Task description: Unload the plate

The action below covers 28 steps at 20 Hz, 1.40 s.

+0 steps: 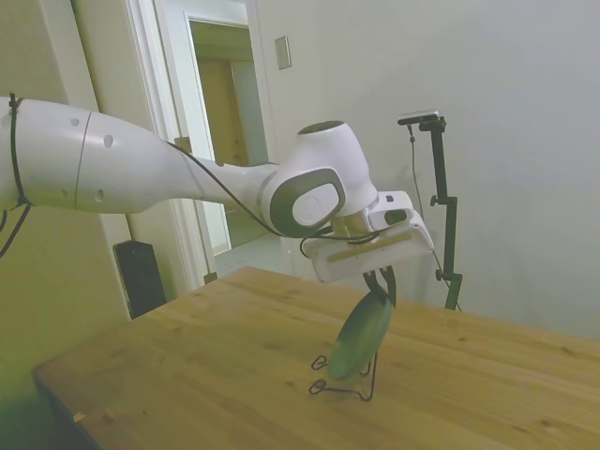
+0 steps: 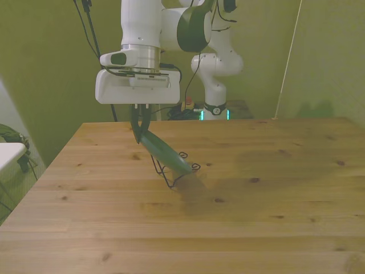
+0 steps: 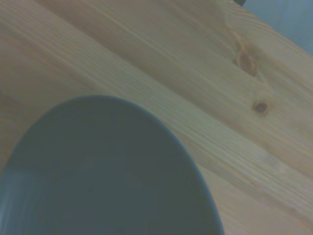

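Observation:
The dark green plate (image 1: 361, 337) stands tilted on edge in a thin black wire stand (image 1: 342, 388) near the middle of the table. In the front view the plate (image 2: 165, 151) leans toward the front view's left, with the stand (image 2: 171, 180) under its lower edge. My gripper (image 1: 382, 286) comes down from above, and its dark fingers are closed on the plate's top rim (image 2: 140, 132). The plate's lower edge still rests in the stand. From the wrist, the plate (image 3: 98, 171) shows as a large, blurred dark disc over wood.
The wooden table (image 2: 256, 217) spreads bare toward the front view's right and toward the camera. Its edge (image 1: 56, 375) runs along the side view's left, with a doorway and a dark speaker (image 1: 141, 272) beyond it.

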Motion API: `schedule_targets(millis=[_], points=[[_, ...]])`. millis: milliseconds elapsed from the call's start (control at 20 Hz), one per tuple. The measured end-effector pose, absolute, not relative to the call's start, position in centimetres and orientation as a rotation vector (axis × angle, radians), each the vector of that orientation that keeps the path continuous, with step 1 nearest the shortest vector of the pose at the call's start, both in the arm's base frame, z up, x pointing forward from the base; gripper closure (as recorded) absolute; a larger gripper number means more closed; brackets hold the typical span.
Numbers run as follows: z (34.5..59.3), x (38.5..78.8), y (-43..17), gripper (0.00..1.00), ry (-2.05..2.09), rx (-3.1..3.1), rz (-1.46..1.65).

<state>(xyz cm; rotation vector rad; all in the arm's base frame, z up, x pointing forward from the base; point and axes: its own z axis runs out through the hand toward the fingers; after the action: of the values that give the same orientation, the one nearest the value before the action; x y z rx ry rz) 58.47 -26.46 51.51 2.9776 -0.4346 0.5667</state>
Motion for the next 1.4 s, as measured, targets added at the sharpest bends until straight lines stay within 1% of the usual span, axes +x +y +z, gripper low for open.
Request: schedule_targets(millis=[350,450,650,700,800,900,950,1100,1200,1300,1400], points=[[52.8,59.0,-25.3,1.00,-0.406,2.975,0.604],[53.6,59.3,-24.8,1.00,-0.416,2.977,0.622],[55.4,60.4,-22.4,1.00,-0.534,3.016,0.670],[55.6,60.8,-21.4,1.00,-0.590,3.027,0.679],[55.2,61.5,-19.6,1.00,-0.711,3.041,0.674],[53.7,62.4,-17.5,1.00,-0.852,3.043,0.655],[52.5,62.8,-16.5,1.00,-0.923,3.035,0.654],[47.6,63.9,-13.9,1.00,-1.147,2.992,0.642],[44.9,64.3,-12.9,1.00,-1.292,2.954,0.630],[43.1,64.5,-12.7,1.00,-1.400,2.921,0.616],[41.9,64.6,-12.7,1.00,-1.469,2.896,0.586]])
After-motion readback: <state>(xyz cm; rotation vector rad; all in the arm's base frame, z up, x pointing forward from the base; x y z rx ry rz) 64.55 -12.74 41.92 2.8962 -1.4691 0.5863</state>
